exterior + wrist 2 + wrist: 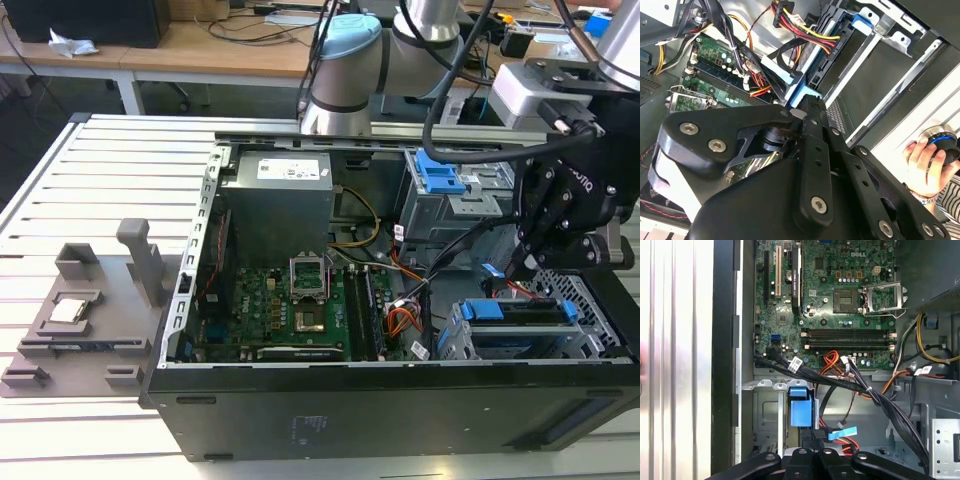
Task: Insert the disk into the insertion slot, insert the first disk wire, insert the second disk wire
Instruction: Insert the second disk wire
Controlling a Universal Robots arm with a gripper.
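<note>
Disk (520, 330), a flat silver hard drive in a bright blue plastic carrier, sits seated in the boxy grey perforated metal insertion slot (592, 305). Black gripper (813, 452) hangs just over it, fingers (802, 458) seemingly shut beside a blue-tabbed disk wire plug (800, 409) — light, stiff, delicate contacts, I judge; hold the plug body, not the cable

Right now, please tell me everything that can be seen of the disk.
The disk lies flat inside the insertion slot, a perforated grey cage at the exterior view's right. Its dark edge shows between bright blue plastic carrier tabs at both ends. The gripper hangs just above; whether they touch cannot be told.
</note>
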